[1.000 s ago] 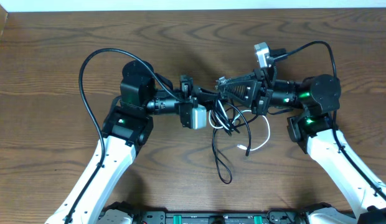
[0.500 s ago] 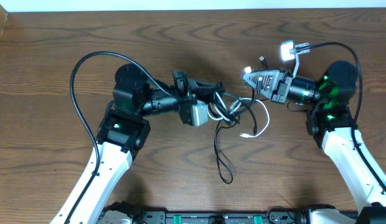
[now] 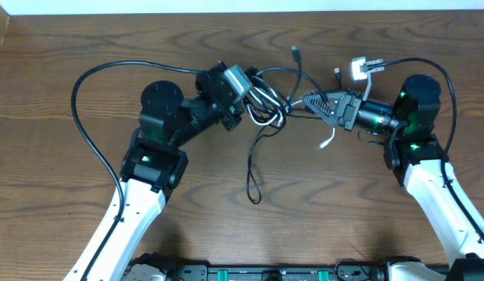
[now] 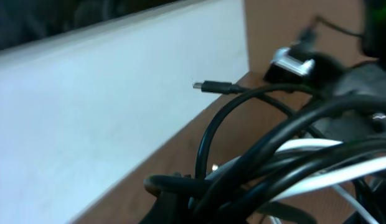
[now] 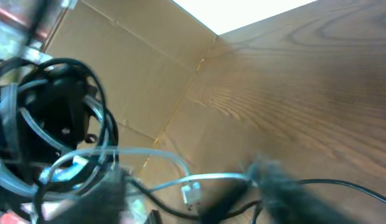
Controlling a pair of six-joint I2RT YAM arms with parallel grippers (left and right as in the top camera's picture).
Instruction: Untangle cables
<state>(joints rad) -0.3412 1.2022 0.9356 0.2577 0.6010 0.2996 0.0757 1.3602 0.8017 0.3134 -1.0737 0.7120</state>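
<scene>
A tangle of black cables [image 3: 265,105] hangs from my left gripper [image 3: 252,95], which is shut on the bundle and raised toward the table's back. One black loop [image 3: 254,191] trails down onto the wood. A black plug end [image 3: 295,53] sticks up behind. The white cable [image 3: 329,139] runs from the bundle toward my right gripper [image 3: 307,100]. In the left wrist view black and white strands [image 4: 317,146] cross over the jaws of the left gripper [image 4: 193,202]. The right gripper [image 5: 193,193] is blurred, its fingers apart, with the white plug [image 5: 192,191] between them, untouched.
Thick black arm cables arc over the table at the left [image 3: 86,101] and the right [image 3: 429,66]. A white wall [image 4: 87,112] and a cardboard panel [image 5: 118,74] border the wooden table [image 3: 86,47] at the back and left.
My left gripper has swung up and back with the bundle, dragging the loop leftward. My right gripper has opened and let go of the cables.
</scene>
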